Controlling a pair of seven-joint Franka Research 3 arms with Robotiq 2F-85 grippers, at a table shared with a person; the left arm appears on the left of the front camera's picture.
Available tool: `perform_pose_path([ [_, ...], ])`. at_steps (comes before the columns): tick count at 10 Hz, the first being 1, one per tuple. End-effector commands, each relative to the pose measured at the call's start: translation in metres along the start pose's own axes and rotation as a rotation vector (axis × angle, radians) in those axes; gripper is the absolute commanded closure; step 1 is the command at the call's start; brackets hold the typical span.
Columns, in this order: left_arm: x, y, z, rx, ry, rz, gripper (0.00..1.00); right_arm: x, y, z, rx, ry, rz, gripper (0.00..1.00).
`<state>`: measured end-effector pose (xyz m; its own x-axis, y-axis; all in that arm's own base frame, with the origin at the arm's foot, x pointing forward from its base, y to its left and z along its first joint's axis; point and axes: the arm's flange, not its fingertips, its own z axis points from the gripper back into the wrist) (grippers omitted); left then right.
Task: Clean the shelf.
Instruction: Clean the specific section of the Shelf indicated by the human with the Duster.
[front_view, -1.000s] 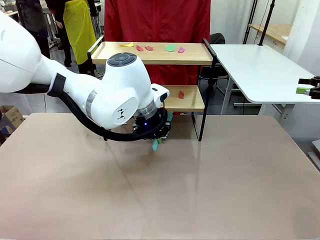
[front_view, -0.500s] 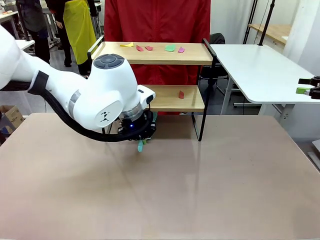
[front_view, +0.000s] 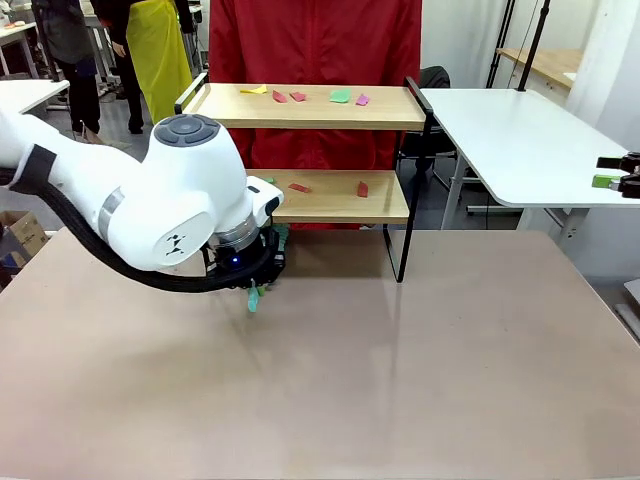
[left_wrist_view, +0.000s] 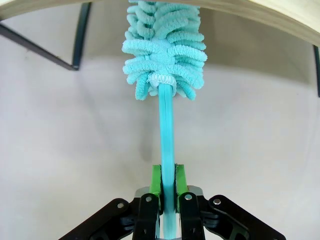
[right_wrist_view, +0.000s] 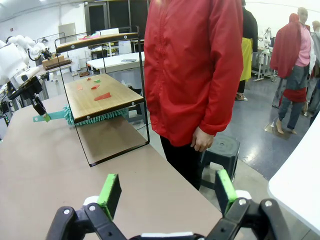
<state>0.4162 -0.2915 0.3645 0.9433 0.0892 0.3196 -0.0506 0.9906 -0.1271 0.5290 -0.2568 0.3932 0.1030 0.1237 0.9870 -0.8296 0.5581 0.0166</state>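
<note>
**Bench.** The wide beige-topped bench (front_view: 430, 380) takes up the lower half of the front view.

**Person.** A person in a red jacket (front_view: 320, 40) stands at top centre, directly behind the shelf.

**Shelf.** The two-tier shelf (front_view: 320, 108) has two light wooden boards on a thin black metal frame with raised side rails. It stands at the far edge of the bench, upper centre of the frame.

**Left arm.** My white left arm (front_view: 170, 205) enters from the left edge. It ends at centre left, just in front of the left end of the lower board.

**Duster.** In the left wrist view the fluffy head of a turquoise chenille duster (left_wrist_view: 164, 47) sits at top centre. It lies under the edge of the lower board and above the bench. I cannot tell whether it touches the board.

**Right gripper.** My right gripper (right_wrist_view: 167, 192), at the bottom of the right wrist view, is spread wide. Nothing sits between its pads.

**Left gripper.** My left gripper (left_wrist_view: 168, 176) is pressed together on the duster's flat turquoise plastic handle (left_wrist_view: 167, 125). Both green pads (left_wrist_view: 156, 181) bear on the handle.

**Paper scraps.** Small paper scraps lie on both boards.
- Top board: one yellow (front_view: 254, 89), two red (front_view: 279, 96), one green (front_view: 340, 96) and one pink (front_view: 362, 99).
- Lower board: two red (front_view: 299, 187), well apart, and one green and one orange toward the left end.
</note>
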Motion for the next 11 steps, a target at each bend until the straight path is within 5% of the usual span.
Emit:
perform_pose_path([
  [1, -0.011, 0.013, 0.004, 0.075, -0.066, 0.042, 0.87, 0.008, 0.001, -0.002, -0.01, 0.016, -0.006, 0.0],
  [7, -0.021, 0.041, 0.013, 0.261, -0.145, 0.062, 0.87, 0.008, 0.001, -0.002, -0.01, 0.016, -0.006, 0.0],
  [10, -0.023, 0.039, 0.013, 0.164, -0.145, 0.07, 0.87, 0.008, 0.001, -0.002, -0.01, 0.016, -0.006, 0.0],
  [11, -0.019, 0.038, 0.018, 0.219, -0.126, 0.021, 0.87, 0.008, 0.001, -0.002, -0.01, 0.016, -0.006, 0.0],
])
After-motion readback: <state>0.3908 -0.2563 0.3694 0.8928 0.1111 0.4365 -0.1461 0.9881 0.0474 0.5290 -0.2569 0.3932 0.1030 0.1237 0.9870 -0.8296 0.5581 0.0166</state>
